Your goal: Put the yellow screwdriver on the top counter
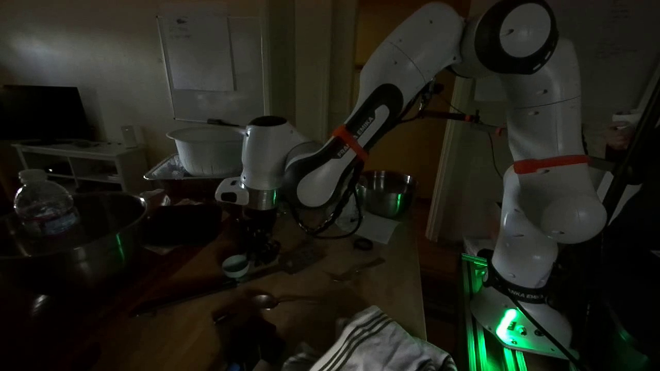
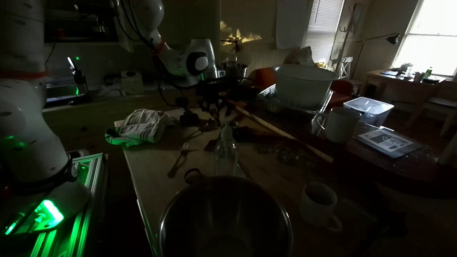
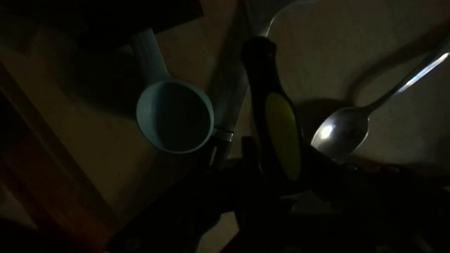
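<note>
Gripper (image 3: 276,151): is clasping the yellow screwdriver (image 3: 282,130) above the table (image 1: 386,293).
Top counter (image 2: 342,153): is supporting a white mug (image 2: 341,125).
Spoon (image 3: 341,133): is lying on the table.

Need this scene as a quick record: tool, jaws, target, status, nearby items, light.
tool: black-and-yellow screwdriver
jaws: appear shut on the screwdriver
target: raised dark counter
status: screwdriver not yet on the counter
wrist view: cup left of the screwdriver, spoon right
on counter: mug, foil tray with tub
light: dim; screwdriver's shaft hard to make out
</note>
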{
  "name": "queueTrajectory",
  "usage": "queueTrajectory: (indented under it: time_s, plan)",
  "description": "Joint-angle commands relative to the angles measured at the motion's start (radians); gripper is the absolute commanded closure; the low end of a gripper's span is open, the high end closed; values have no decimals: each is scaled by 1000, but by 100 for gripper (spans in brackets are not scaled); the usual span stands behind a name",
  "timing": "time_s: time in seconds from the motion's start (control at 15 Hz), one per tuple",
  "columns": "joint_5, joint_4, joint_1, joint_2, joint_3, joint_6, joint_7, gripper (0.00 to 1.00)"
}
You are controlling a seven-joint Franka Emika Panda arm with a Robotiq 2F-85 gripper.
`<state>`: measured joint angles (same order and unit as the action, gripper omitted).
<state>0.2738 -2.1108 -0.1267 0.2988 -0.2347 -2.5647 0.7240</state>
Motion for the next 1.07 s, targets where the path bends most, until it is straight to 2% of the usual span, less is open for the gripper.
queueTrajectory:
  time_s: [0.0, 0.27, 0.6, 0.87, 1.0]
  plan:
    - [-60, -30, 5, -45, -32, 6, 62, 92]
    - [-24, -38, -18, -96, -26, 54, 64, 92]
    - [-44, -58, -28, -196, -30, 33, 81, 92]
    - [-76, -38, -39, -217, -27, 64, 99, 92]
    - [-51, -29, -50, -217, -24, 104, 95, 92]
